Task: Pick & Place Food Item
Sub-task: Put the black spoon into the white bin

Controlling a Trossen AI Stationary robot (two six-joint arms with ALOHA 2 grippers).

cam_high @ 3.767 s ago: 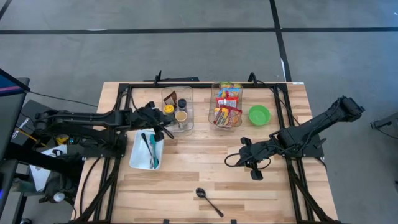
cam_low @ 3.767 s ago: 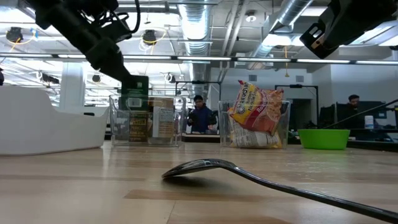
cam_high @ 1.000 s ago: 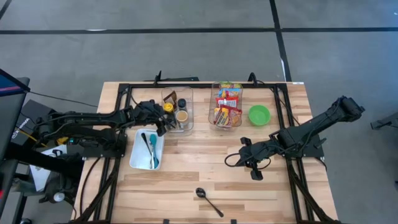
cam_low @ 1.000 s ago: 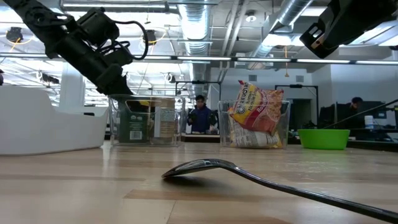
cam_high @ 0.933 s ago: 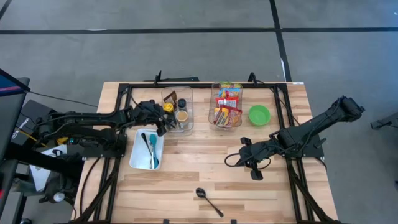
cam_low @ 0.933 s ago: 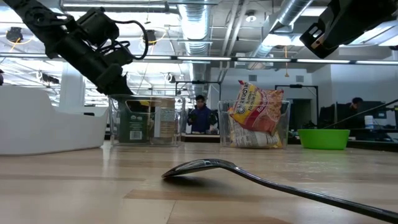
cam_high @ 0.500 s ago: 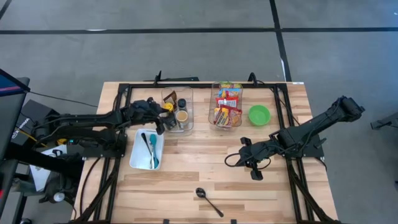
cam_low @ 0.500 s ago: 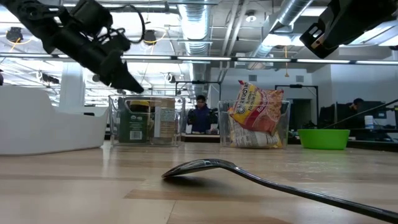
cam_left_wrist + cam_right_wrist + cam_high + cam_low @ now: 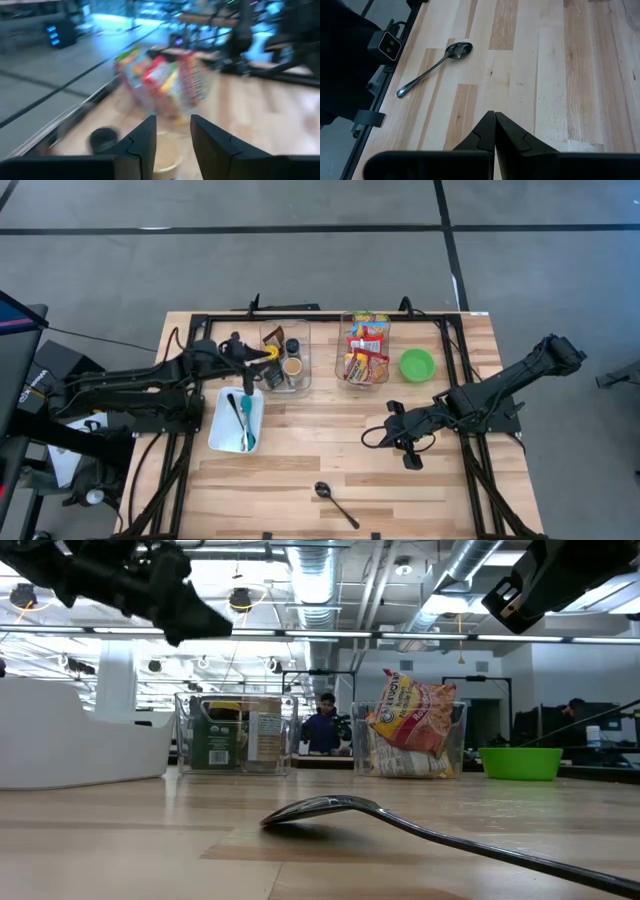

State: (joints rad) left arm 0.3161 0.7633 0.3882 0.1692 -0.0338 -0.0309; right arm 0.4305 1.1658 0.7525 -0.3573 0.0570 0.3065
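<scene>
A clear bin (image 9: 286, 356) at the far left-centre holds jars and a green-labelled package (image 9: 212, 740), which stands on the bin's floor. A second clear bin (image 9: 366, 350) holds colourful snack packets (image 9: 160, 82). My left gripper (image 9: 252, 364) hangs open and empty above the left edge of the jar bin; its wrist view shows a tan jar (image 9: 165, 159) below the gap between its fingers (image 9: 172, 145). My right gripper (image 9: 408, 450) is shut and empty, well above the bare table at the right-centre; it also shows in its wrist view (image 9: 494, 131).
A green bowl (image 9: 417, 364) stands right of the snack bin. A white tray (image 9: 237, 420) with utensils lies near the left arm. A metal spoon (image 9: 335, 502) lies at the near edge, and shows in the right wrist view (image 9: 434, 62). A black frame (image 9: 330, 314) runs around the table.
My left gripper has risen from the top of the jar bin, tipping nearer to level. The green-labelled package stays standing in the bin. My right arm has kept still.
</scene>
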